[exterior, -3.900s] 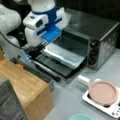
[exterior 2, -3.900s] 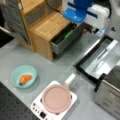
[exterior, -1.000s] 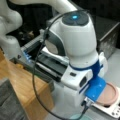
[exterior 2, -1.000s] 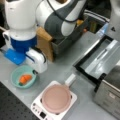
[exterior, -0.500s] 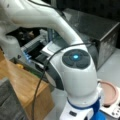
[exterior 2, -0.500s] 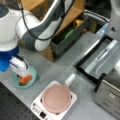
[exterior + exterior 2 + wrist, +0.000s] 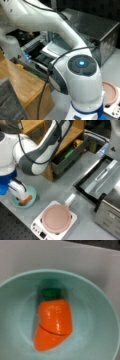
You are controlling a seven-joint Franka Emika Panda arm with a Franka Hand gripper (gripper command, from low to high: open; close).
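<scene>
We see a pink pan (image 7: pixel 56 218) on a white hot plate (image 7: pixel 40 233) near the front. To the right stands a toaster oven (image 7: pixel 110 212), its door (image 7: pixel 100 180) open. Far behind, a wooden cabinet (image 7: pixel 67 135).

Arm (image 7: pixel 47 142): white w/ grey joint sections, reaches from a front view's top down to its left, elbow bent. Wrist: blue collar, pointing down. Gripper (image 7: pixel 22 198): low at a front view's left, white fingers (image 7: pixel 17 191) angled down. In a front view the arm (image 7: pixel 80 75) fills the frame; round cap w/ blue light faces camera. Gripper not visible in wrist view.
</scene>
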